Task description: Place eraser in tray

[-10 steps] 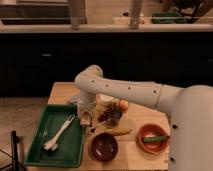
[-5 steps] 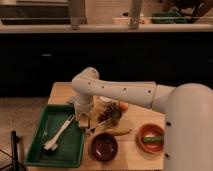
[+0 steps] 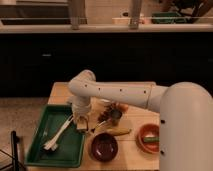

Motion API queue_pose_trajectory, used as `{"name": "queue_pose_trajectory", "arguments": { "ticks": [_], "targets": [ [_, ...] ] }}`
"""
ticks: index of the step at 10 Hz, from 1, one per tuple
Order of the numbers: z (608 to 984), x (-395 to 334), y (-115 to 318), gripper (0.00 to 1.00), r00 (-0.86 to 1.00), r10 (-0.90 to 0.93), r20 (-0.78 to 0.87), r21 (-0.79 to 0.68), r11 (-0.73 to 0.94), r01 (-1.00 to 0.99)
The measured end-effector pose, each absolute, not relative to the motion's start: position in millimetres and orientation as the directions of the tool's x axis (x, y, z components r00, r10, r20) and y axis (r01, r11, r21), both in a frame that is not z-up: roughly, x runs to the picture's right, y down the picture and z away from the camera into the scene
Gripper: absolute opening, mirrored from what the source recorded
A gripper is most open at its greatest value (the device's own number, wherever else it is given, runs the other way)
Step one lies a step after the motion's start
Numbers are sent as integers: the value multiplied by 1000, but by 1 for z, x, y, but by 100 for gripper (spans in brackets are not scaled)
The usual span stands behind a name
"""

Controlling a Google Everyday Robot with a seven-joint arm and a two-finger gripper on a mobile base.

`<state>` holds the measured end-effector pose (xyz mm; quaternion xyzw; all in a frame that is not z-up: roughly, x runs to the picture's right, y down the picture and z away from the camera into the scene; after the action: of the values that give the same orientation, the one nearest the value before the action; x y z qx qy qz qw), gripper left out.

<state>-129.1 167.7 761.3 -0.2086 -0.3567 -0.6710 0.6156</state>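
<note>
Small tan eraser block [image 3: 81, 124] at right rim of large green plastic tray [image 3: 37, 150], under pincer [image 3: 81, 120]; pincer state cannot tell. White utensils [image 3: 57, 136] inside tray. Maroon bowl [image 3: 104, 146], terracotta bowl [image 3: 149, 138] on wooden tabletop [image 3: 127, 154].

A wooden counter [image 3: 140, 90] is seen carrying a green tray [image 3: 37, 147] at its left, a maroon bowl [image 3: 104, 146], a banana [image 3: 118, 132] and a terracotta bowl [image 3: 149, 138], while the claw [image 3: 83, 121] is positioned at the tray's right rim.
</note>
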Motion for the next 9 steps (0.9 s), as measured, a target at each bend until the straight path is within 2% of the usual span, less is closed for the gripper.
{"name": "queue_pose_trajectory", "arguments": {
  "ticks": [9],
  "targets": [
    [748, -181, 176, 0, -268, -661, 700, 296, -73, 952]
  ]
}}
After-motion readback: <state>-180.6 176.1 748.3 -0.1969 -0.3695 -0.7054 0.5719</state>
